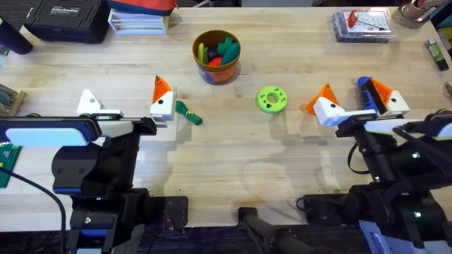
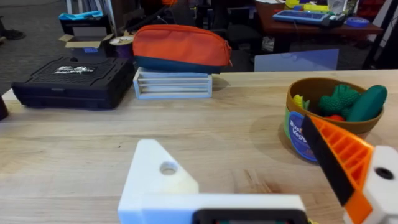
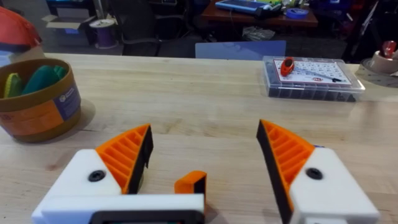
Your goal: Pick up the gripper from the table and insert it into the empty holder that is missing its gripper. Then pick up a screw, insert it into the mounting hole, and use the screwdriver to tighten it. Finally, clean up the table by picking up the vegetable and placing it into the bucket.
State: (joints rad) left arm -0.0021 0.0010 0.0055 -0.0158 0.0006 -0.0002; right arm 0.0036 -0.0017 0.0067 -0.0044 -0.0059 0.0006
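My left gripper (image 1: 124,97) stands open over the table (image 1: 233,162). Its outer white finger is the holder (image 1: 88,103) (image 2: 158,177), a bare mount with a hole and no orange tip; its other finger carries an orange ridged pad (image 1: 162,87) (image 2: 339,155). The green vegetable (image 1: 189,113) lies just right of that finger. My right gripper (image 1: 351,99) (image 3: 205,134) is open, with orange pads on both fingers. A small orange wedge (image 3: 189,182), which looks like the loose gripper, sits low between them. The blue screwdriver (image 1: 366,93) lies by the right finger.
A brown bucket (image 1: 196,51) (image 2: 323,84) (image 3: 43,106) of toy vegetables stands at centre back. A bright green disc (image 1: 272,99) lies between the arms. A clear parts box (image 1: 361,26) (image 3: 311,78) sits back right, and a black case (image 1: 67,17) (image 2: 74,78) back left.
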